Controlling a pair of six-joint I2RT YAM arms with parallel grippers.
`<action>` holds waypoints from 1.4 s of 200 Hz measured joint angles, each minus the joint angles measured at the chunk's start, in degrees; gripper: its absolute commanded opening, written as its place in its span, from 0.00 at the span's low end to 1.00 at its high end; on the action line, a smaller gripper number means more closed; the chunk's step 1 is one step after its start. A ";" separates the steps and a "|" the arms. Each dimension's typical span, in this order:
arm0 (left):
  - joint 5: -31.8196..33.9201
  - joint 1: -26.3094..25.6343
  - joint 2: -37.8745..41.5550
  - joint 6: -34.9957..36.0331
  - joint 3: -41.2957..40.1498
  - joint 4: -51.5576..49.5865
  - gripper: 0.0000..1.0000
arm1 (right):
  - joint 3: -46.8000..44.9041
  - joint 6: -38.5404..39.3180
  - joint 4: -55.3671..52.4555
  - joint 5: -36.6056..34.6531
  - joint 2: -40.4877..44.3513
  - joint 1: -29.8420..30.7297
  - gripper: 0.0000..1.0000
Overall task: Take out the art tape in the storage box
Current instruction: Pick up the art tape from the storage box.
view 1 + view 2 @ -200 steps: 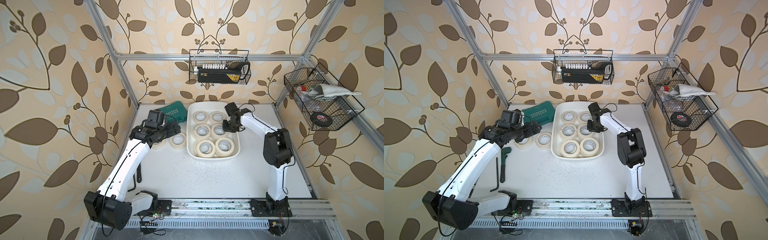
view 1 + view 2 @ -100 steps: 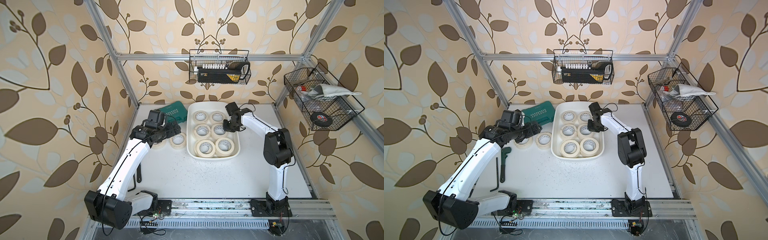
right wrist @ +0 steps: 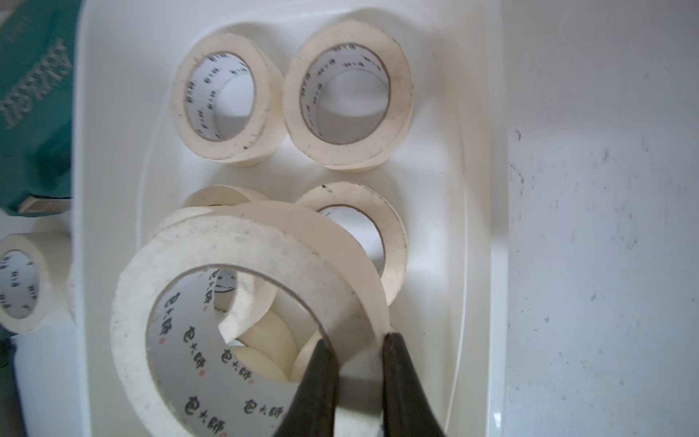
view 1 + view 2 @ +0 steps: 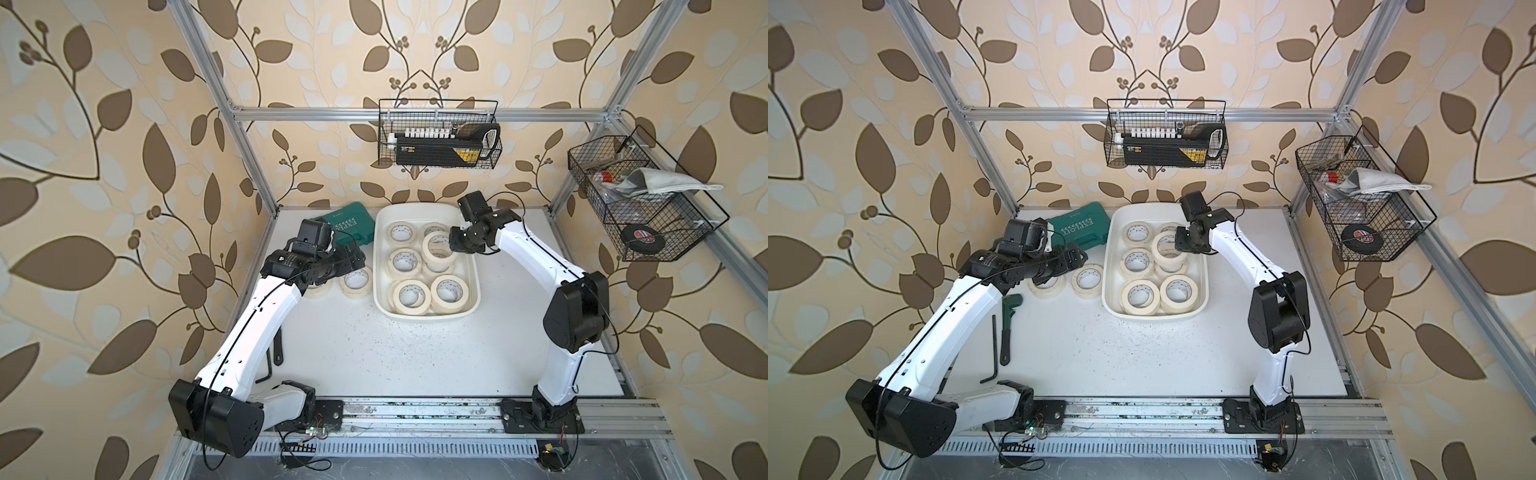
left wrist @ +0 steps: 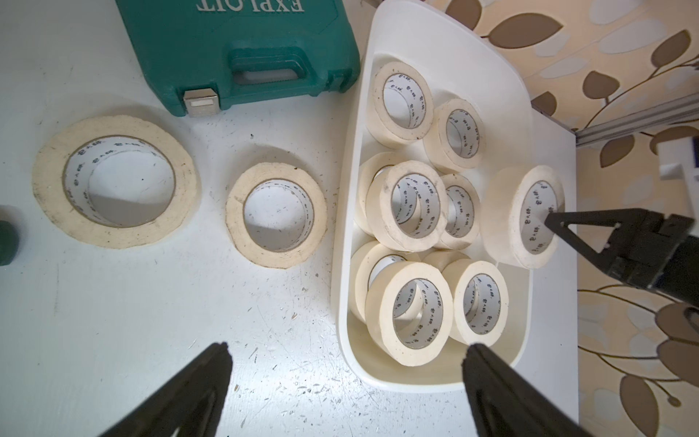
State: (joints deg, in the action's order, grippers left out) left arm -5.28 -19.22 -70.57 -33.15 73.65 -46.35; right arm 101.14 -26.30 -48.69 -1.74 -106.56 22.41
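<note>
Gripped one art tape roll (image 3: 189,257) by its wall with the right pincer (image 3: 357,342), jaws nearly closed on it. Held it tilted just above the other rolls (image 3: 348,90) in the storage box (image 3: 109,151). Saw that pinch clearly through the right wrist. Held the left pincer (image 5: 346,348) spread wide and empty, with two rolls (image 5: 113,181) flat on the table (image 5: 113,321) ahead of it, beside the box. Read "EXPLOIT" on the green case (image 5: 242,38). Made out black Chinese characters on the held roll's core.
</note>
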 measured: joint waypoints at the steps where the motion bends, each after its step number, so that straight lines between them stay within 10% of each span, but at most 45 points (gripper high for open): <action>1: -0.02 -0.11 -0.07 0.13 0.13 0.00 0.99 | 0.07 0.00 0.00 -0.04 0.13 0.13 0.00; 117: -1.70 -5.35 -7.19 7.02 2.54 -0.26 0.98 | -1.51 -0.92 -1.42 -2.51 4.81 16.24 0.00; 280: -0.79 -10.32 -11.87 7.67 3.69 2.45 0.92 | -1.95 -2.23 -2.82 -5.09 1.01 19.61 0.00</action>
State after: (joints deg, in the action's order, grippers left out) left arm -6.07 -29.54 -82.43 -25.47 77.34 -43.90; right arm 99.20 -28.53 -51.51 -6.83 -105.56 42.02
